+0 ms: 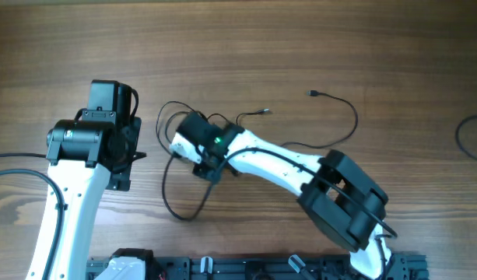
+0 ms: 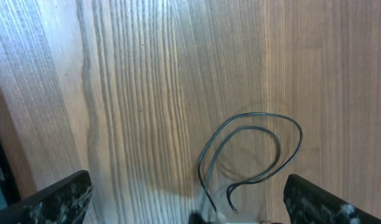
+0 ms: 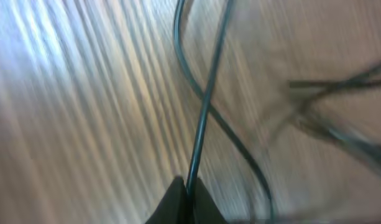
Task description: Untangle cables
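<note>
Step in hand: first grasp made on the tangle. Cables (image 2: 260,114) lie looped mid-table (image 1: 222,47). Right gripper (image 3: 185,196) is pinched tight on one strand. Left gripper (image 2: 190,206) has its jaws wide and holds nothing. Next: draw the strand out slowly and watch for snags.

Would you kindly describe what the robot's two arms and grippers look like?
Both arms have white links and boxy black joint housings: the left arm and the right arm. A black wire trails from the left one; a small green light glows on the right wrist. The left gripper has black fingers with pale speckles; the right gripper looks dark.
</note>
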Controlling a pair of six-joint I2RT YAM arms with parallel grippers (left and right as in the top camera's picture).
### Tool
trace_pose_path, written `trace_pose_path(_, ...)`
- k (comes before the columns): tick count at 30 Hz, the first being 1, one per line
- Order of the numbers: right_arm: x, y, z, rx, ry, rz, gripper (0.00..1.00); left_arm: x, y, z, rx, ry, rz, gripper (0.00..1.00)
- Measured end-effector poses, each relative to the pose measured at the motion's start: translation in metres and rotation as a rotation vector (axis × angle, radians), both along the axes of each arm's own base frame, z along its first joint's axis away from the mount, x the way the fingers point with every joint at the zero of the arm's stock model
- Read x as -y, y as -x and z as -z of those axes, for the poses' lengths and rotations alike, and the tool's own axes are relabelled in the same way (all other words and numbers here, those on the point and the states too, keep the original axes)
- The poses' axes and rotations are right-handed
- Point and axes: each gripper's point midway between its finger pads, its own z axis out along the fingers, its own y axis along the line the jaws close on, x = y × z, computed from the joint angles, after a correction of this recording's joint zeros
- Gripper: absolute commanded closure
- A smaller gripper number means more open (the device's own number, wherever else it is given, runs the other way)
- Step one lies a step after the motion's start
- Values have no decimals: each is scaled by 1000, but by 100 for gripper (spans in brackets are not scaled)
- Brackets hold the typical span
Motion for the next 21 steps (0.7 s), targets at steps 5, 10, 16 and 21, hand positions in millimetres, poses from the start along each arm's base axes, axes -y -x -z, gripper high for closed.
trace_pose_path(5,-30,-29,-186,92,-344,98,96,14,-19,-3,75,75,19,0)
trace_pose_path(10,42,-97,-342,315,-692,325,96,49,-52,-5,172,263,84,0)
trace_pose_path(16,132,-184,-371,435,-808,591,96,61,-60,36,23,308,86,0)
trace_pose_path(21,205,-229,-408,625,-886,716,96,89,-82,83,-68,313,151,0)
